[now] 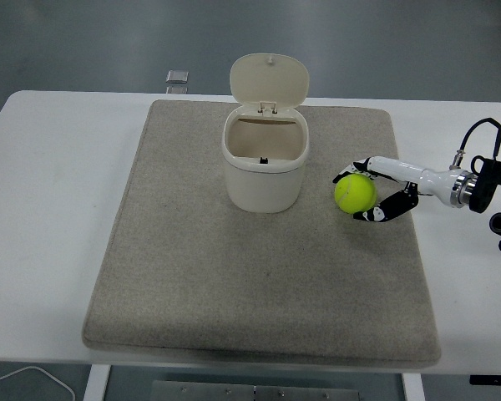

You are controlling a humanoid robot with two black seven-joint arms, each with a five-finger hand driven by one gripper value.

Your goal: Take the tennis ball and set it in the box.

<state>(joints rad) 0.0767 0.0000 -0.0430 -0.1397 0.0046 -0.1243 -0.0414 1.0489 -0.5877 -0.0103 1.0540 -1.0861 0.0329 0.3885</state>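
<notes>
We see the right hand [369,190] curled around the yellow-green, fuzzy ball [355,194], gripping it at the box's [265,167] 3 o'clock, on the mat [192,267].

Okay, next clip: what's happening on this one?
The robot's right hand has its fingers wrapped around a yellow tennis ball on the grey mat, just right of the cream box. The box's lid stands open and the ball is not in it yet. Whether the ball has left the mat is unclear. The left arm is out of view.
</notes>
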